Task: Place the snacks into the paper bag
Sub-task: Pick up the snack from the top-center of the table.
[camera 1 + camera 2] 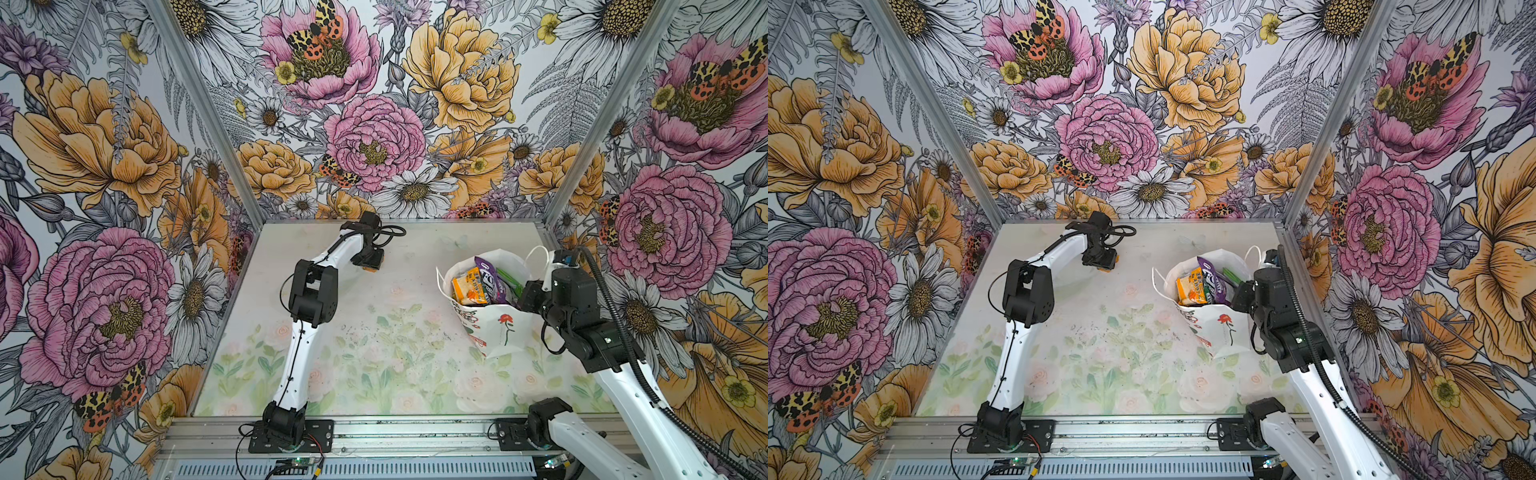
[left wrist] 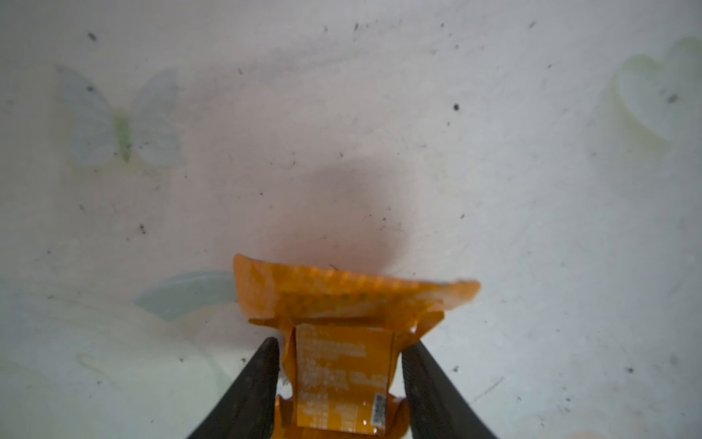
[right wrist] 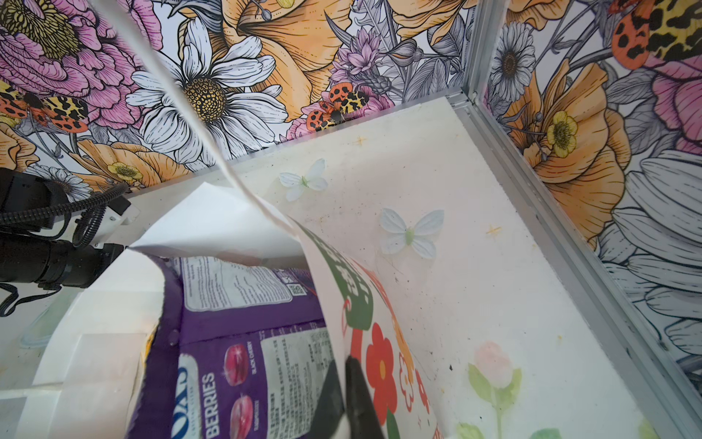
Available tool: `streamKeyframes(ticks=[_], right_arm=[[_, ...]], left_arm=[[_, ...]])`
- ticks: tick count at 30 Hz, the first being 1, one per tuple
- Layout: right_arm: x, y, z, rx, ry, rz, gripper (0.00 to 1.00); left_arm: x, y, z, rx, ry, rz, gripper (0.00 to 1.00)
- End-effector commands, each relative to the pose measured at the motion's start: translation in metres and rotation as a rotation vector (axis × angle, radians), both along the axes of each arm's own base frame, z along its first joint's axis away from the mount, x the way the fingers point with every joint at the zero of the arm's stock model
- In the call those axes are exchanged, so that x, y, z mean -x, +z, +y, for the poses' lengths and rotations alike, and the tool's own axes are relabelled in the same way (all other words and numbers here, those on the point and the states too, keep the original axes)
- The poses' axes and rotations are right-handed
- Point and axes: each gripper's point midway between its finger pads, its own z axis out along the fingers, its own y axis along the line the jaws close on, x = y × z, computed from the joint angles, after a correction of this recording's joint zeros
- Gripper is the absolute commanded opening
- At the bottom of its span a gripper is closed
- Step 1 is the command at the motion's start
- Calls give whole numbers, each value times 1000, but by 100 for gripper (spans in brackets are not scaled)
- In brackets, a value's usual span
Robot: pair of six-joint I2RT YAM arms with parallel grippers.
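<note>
left jaws tight on a glossy orange packet point(image 2: 342, 365); right jaws together on the white rose-printed paper bag point(image 1: 498, 340)

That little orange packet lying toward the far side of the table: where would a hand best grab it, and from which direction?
Across its narrow middle, coming straight down from above. The orange packet lies on the table, so only its two side edges offer opposing faces; its sealed end flares wider. The left hand pinches it exactly there.
</note>
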Motion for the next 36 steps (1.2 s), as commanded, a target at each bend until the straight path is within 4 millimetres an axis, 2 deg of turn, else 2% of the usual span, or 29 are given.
streamKeyframes(ticks=[1,7,16,22,27,32,35,36], right_arm=[[-6,11,0,-18,-9,-54,0],[-6,12,0,-19,-8,-57,0],[-5,13,0,-20,-8,-61,0],[-5,12,-1,-17,-9,-59,0],[-5,12,0,-19,-10,-58,0],[-5,12,0,-20,-7,-59,0],[-4,14,-1,-20,-9,-66,0],[-4,14,-1,-20,-9,-66,0]], left_arm=[[-2,-4,-2,-13,7,-1,44],[-2,1,-1,-9,21,-9,38],[5,11,3,-31,33,-20,36],[21,29,2,-17,75,-51,35],[44,63,-3,21,80,-121,34],[65,104,7,19,100,-195,32],[79,142,4,69,121,-259,31],[86,165,0,99,119,-301,32]])
